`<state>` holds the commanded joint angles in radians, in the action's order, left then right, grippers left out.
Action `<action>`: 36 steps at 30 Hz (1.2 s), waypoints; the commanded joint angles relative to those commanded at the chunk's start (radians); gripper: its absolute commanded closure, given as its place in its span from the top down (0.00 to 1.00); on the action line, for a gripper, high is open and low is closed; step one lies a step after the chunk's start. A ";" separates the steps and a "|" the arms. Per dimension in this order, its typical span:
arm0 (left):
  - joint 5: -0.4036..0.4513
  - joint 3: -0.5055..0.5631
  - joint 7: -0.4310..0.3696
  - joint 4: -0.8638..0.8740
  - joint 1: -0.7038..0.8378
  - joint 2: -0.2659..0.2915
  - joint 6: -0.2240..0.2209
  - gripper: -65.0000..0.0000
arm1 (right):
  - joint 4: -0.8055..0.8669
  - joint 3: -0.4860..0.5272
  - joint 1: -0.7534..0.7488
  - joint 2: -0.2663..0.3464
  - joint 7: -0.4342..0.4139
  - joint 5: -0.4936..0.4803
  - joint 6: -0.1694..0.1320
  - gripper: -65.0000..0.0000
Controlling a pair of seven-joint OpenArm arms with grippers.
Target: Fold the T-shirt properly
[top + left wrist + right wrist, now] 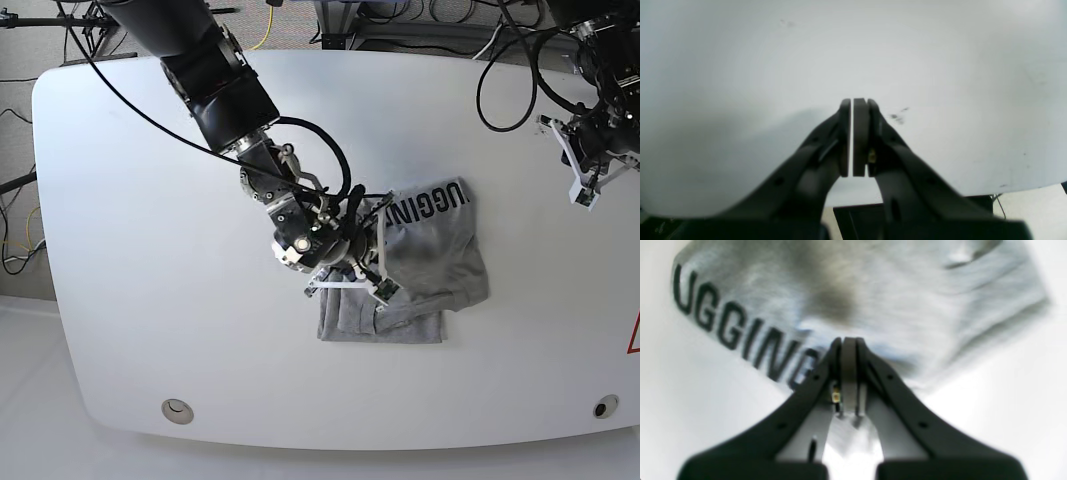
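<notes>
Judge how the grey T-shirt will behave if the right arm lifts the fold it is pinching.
The T-shirt would probably droop: its folded layers lie creased and bunched. It looks light and thin enough for the right end effector, shut on an edge, to lift. The loose lower layers may slide or unfold, since nothing pins them.

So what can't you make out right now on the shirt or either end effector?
- T-shirt lettering: end hidden in the base view by the right end effector; cut short in the right wrist view too.
- Whether the right end effector pinches cloth: blurred.
- Shirt's neck and sleeves: unclear among the folds.
- Left end effector: partly cut off in the base view.
</notes>
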<state>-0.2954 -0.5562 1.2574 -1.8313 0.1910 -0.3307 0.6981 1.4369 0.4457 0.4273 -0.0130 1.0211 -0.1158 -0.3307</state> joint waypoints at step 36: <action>0.002 -0.371 0.000 0.005 0.373 -0.092 0.000 0.00 | 0.471 -1.189 -0.824 0.488 0.161 0.015 -0.002 0.00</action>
<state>-0.2938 -0.9275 1.2574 -1.8267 0.5639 -0.4227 0.6981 1.9080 -0.7434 -0.3966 0.4749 1.1822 -0.1005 -0.3322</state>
